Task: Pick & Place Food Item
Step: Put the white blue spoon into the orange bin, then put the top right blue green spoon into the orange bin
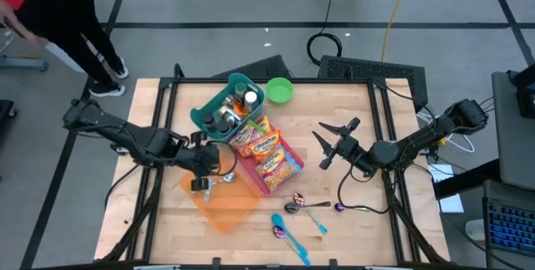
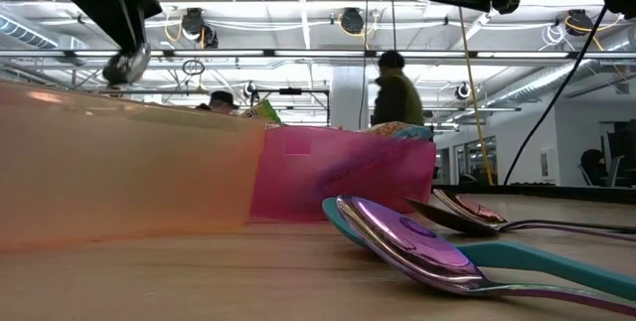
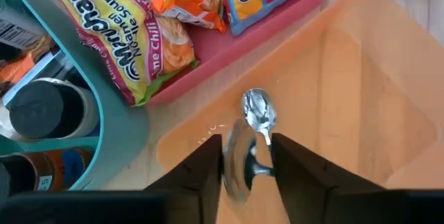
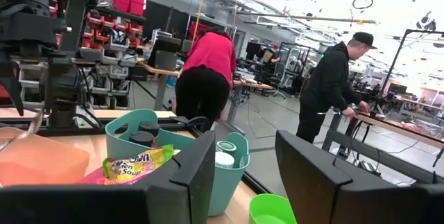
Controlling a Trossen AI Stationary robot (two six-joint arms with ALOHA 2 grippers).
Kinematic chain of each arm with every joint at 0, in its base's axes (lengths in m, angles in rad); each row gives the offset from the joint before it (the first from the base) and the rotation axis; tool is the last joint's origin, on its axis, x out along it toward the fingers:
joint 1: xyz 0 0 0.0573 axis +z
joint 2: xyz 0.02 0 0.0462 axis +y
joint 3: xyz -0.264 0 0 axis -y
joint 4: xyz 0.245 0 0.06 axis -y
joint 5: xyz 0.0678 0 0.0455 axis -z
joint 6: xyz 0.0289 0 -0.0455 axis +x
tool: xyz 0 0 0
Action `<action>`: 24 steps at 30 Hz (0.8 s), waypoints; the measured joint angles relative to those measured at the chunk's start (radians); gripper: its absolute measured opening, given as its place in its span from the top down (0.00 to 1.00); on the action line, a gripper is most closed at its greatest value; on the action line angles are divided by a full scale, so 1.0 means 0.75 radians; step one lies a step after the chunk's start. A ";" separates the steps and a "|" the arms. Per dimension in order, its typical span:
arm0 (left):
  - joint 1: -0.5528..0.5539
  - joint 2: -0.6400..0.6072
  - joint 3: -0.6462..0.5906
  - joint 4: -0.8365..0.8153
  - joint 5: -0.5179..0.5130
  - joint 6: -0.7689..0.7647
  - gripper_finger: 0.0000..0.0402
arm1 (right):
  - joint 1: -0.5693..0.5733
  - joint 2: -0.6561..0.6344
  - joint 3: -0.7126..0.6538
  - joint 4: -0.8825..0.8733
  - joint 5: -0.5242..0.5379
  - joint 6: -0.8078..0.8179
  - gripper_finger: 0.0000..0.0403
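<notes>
- The left gripper [image 3: 247, 165] is hanging over the orange tray [image 3: 361, 92] at the table's left-centre, its fingers [image 3: 201, 172] standing a little apart with a silver spoon [image 3: 255, 116] between them; whether they are pinching it or letting it go cannot be told.
- The spoon's long axis is running straight out from the fingers, bowl outward, above the tray's floor.
- Just beyond the tray, the pink tray [image 1: 280, 172] is lying with noodle soup packets [image 3: 132, 40] heaped in it; these food items seem the likeliest task things, and the left arm is the nearer one to them.
- On the far side, the teal basket [image 1: 227, 108] is holding dark-capped bottles [image 3: 48, 106], touching the packets; a green bowl [image 1: 279, 91] is sitting beside it.
- The right gripper [image 1: 334, 140] is waiting right of centre, fingers apart and empty.
- More spoons [image 1: 294, 205] are lying near the front edge, out of the way.
- The spoon would probably need releasing before any packet could be taken.
</notes>
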 joint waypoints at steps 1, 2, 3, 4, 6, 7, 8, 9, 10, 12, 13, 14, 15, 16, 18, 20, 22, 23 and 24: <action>0.000 0.000 0.000 0.000 0.000 0.000 0.65 | 0.000 0.000 0.000 0.000 0.000 0.000 0.65; 0.000 0.000 0.000 0.000 0.000 0.003 0.63 | 0.000 0.000 0.001 0.000 0.000 0.000 0.65; 0.000 0.000 0.000 0.000 0.000 0.011 0.61 | 0.000 0.000 0.001 0.000 0.000 0.000 0.65; 0.000 0.000 0.000 0.000 0.000 0.011 0.59 | 0.000 0.000 0.001 0.000 0.000 0.000 0.65; 0.000 0.000 0.000 0.000 0.000 0.011 0.56 | 0.000 0.000 0.001 0.000 0.000 0.000 0.65; 0.000 0.000 0.000 0.000 0.001 0.010 0.54 | 0.000 0.000 0.001 0.000 0.000 0.000 0.65; 0.000 0.000 0.000 0.000 0.001 0.010 0.53 | 0.000 0.000 0.001 0.000 0.000 0.000 0.65; 0.000 0.000 0.000 0.000 0.001 0.010 0.52 | 0.000 0.000 0.001 -0.001 0.000 0.000 0.65; 0.000 0.000 0.000 0.000 0.001 0.010 0.52 | 0.000 0.000 0.001 -0.001 0.000 0.000 0.65; 0.000 0.000 0.000 0.001 0.001 0.010 0.51 | 0.000 0.000 0.001 -0.001 0.000 0.000 0.65; 0.000 0.000 0.000 0.003 0.001 0.010 0.51 | 0.000 0.000 0.001 -0.001 0.001 0.000 0.65; 0.000 0.000 0.000 0.010 0.001 0.010 0.51 | 0.000 0.000 0.001 -0.001 0.001 0.000 0.65; 0.000 0.000 0.000 0.022 0.000 0.010 0.51 | 0.000 0.000 0.001 -0.001 0.001 0.000 0.65; 0.000 0.000 0.000 0.037 0.000 0.010 0.51 | 0.000 0.000 0.001 -0.001 0.001 0.001 0.65; 0.000 0.000 0.001 0.078 0.000 0.003 0.51 | 0.000 0.000 0.002 -0.001 0.001 0.006 0.65; 0.000 0.000 0.001 0.142 -0.013 0.004 0.51 | 0.012 0.000 0.002 -0.001 0.002 0.010 0.65; 0.000 0.000 0.001 0.215 -0.044 0.027 0.51 | 0.040 -0.011 0.002 -0.024 -0.003 0.016 0.65; 0.000 0.000 0.001 0.252 -0.057 0.045 0.51 | 0.061 -0.029 0.005 -0.064 -0.004 0.018 0.65; 0.000 0.000 0.001 0.289 -0.069 0.064 0.51 | 0.087 -0.051 0.016 -0.126 -0.002 0.026 0.65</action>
